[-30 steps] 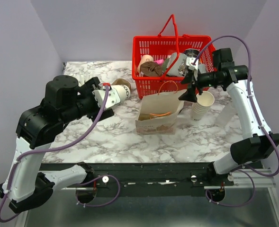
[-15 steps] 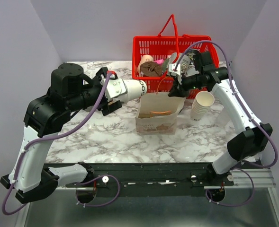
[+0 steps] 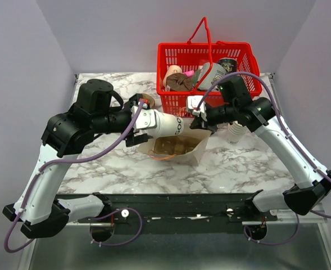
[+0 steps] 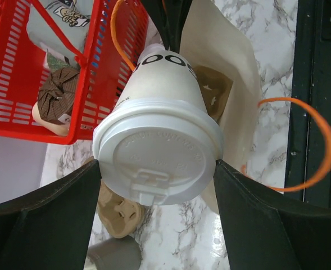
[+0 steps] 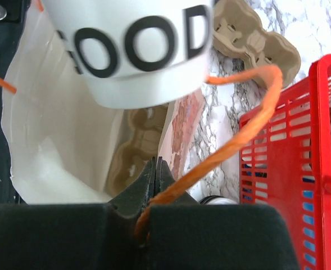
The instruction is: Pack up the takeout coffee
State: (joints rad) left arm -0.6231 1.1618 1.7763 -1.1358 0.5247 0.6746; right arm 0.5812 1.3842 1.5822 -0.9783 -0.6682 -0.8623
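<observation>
The takeout coffee (image 3: pixel 166 124) is a white paper cup with a white lid (image 4: pixel 158 160) and black lettering (image 5: pixel 137 50). It lies on its side in the air, its base at the mouth of the brown paper bag (image 3: pixel 176 147). My left gripper (image 4: pixel 157 163) is shut on the cup at the lid end, one finger on each side. My right gripper (image 5: pixel 161 166) is shut on the bag's orange handle (image 5: pixel 232 140) at the far rim and holds the bag (image 5: pixel 53 152) tipped open. A brown cup carrier (image 5: pixel 137 146) lies inside the bag.
A red basket (image 3: pixel 210 48) with packets and cans stands just behind the bag. A stack of lidless white cups (image 3: pixel 234 130) sits under my right arm. Another cardboard carrier (image 4: pixel 117 211) lies on the marble below my left gripper. The bag's second orange handle (image 4: pixel 317 146) loops toward the table's near edge.
My left arm has carried the cup rightward to the bag's mouth. My right gripper has moved left from the cup stack and shut on the orange handle, and the bag now leans open.
</observation>
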